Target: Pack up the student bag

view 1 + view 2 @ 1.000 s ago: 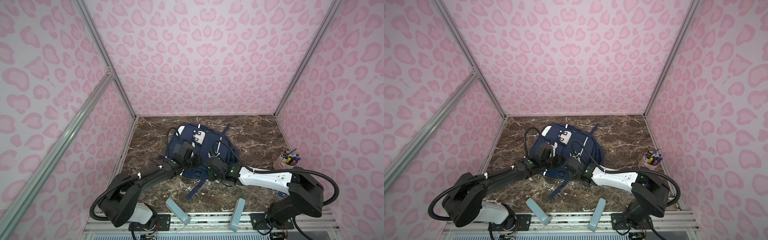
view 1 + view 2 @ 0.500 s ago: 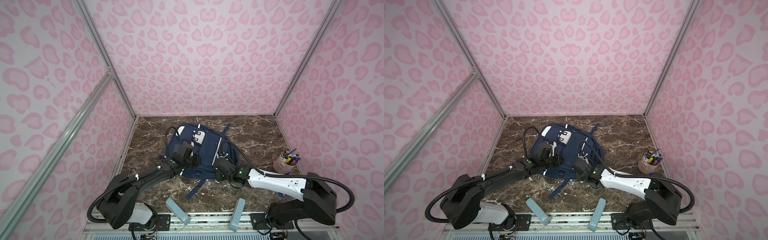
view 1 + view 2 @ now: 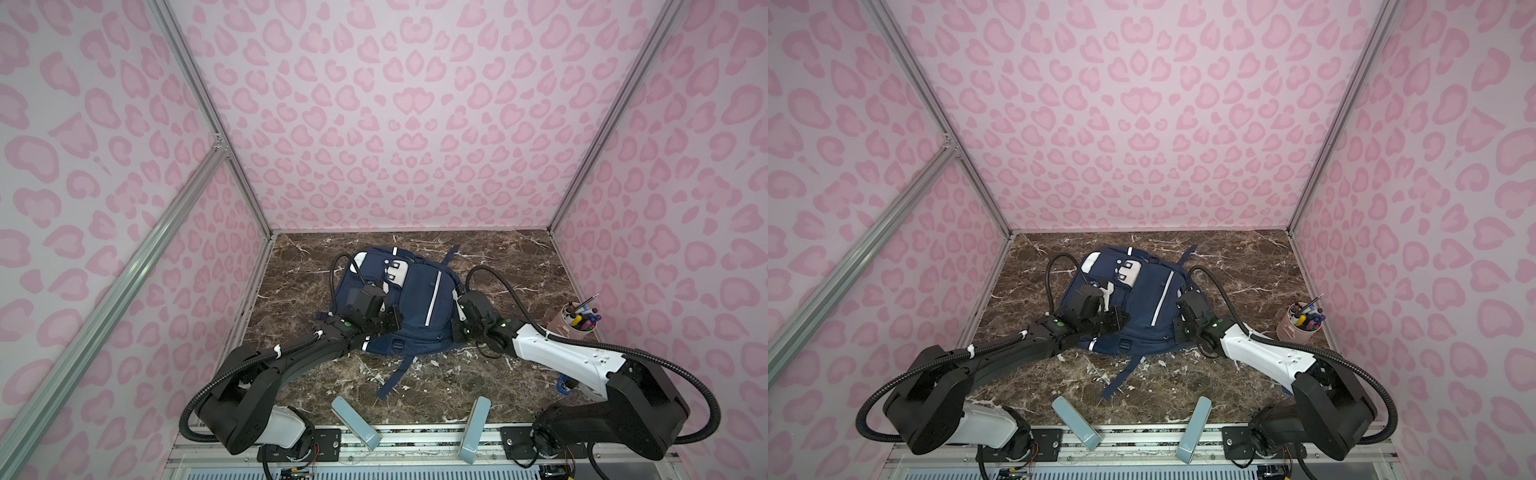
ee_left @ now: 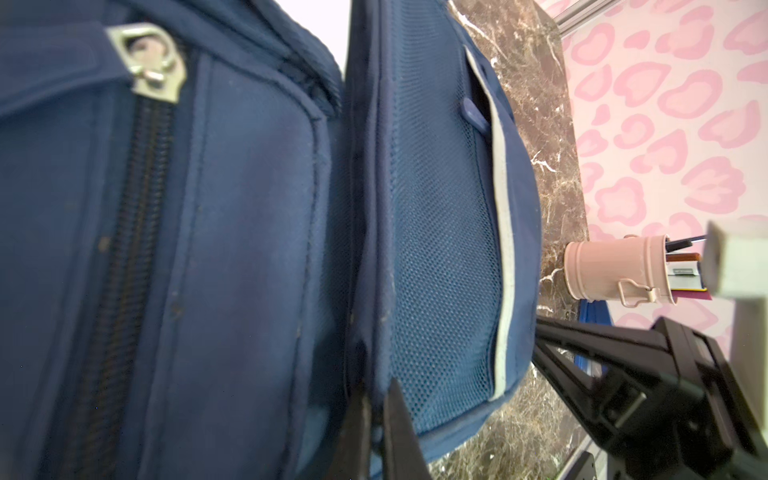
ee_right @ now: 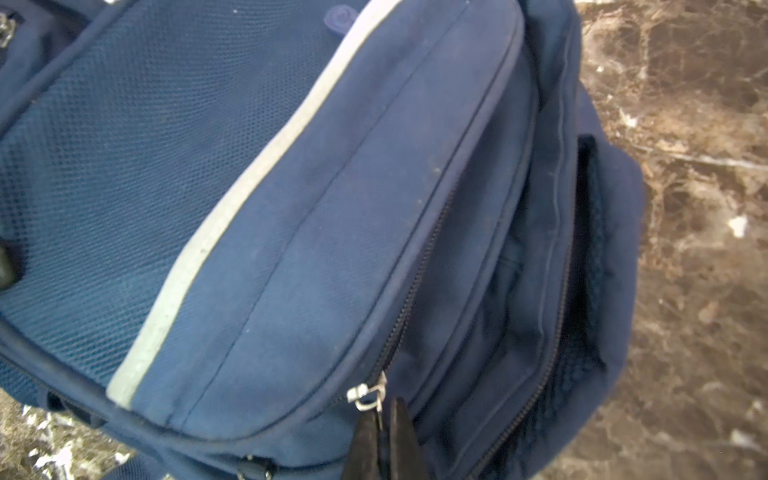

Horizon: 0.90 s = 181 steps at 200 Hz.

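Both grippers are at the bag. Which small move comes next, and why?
Probably the right gripper should draw the zipper pull along the closed track: it looks shut on the pull, while the left gripper pinches a seam of the student bag.

lab booth: pink printed walls [image 3: 407, 124], aluminium framing [image 3: 244, 187], marble tabletop [image 3: 519, 249]
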Motion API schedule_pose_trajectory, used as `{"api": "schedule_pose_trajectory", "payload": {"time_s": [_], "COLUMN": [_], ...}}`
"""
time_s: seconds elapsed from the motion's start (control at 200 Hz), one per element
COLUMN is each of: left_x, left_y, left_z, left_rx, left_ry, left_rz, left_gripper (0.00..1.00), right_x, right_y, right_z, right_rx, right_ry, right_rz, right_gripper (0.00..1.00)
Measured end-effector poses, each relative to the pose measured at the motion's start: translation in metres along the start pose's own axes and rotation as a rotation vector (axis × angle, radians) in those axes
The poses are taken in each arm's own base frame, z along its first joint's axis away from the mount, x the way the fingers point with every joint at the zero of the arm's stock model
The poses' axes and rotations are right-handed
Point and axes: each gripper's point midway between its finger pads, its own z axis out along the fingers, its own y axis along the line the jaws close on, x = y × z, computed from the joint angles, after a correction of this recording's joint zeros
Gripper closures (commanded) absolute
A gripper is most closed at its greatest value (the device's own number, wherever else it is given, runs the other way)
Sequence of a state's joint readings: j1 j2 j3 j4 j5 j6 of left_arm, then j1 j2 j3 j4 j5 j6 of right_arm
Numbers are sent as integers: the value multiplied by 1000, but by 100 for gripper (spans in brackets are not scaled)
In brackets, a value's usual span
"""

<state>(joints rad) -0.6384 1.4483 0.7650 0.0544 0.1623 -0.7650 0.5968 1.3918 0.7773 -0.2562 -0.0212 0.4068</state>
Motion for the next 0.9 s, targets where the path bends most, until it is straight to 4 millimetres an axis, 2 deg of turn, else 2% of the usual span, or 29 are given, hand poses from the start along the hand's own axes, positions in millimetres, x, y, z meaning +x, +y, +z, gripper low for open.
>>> {"api": "schedule_pose_trajectory", "payload": {"time_s": [0.13,0.22,0.295,0.445,0.56,0.625,0.64,0.67,0.72,0.795,0.905], "left_x": [-4,-5,-7,-23,-39,-52,-55,-60,-66,-55,-14], "left_y": [0,1,3,11,23,30,31,33,36,41,53], "left_z": [7,10,11,6,-3,-12,-15,-20,-31,-43,-46], "left_rx": [9,0,-19,-65,-106,-132,-138,-144,-155,-142,-103], "left_ry": [-14,-9,1,-8,-33,-77,-89,-110,-155,-170,-119], "left_rz": [2,4,1,-2,-11,-20,-19,-21,-15,-31,-87], "left_gripper": [97,97,97,92,80,66,59,51,45,40,34], "right_x": [-22,-26,-22,12,32,39,40,41,43,43,46], "right_y": [-3,1,6,30,63,80,84,91,101,116,134], "right_z": [2,-7,-14,-21,-24,-22,-20,-18,-13,-7,-2], "right_rx": [-14,-17,-21,-42,-95,-118,-122,-131,-142,-162,-189], "right_ry": [-9,-25,-39,13,40,58,62,69,78,84,92], "right_rz": [-34,-66,-92,-170,-235,-248,-249,-245,-233,-214,-211], "right_gripper": [100,100,100,100,100,100,100,100,100,100,100]}}
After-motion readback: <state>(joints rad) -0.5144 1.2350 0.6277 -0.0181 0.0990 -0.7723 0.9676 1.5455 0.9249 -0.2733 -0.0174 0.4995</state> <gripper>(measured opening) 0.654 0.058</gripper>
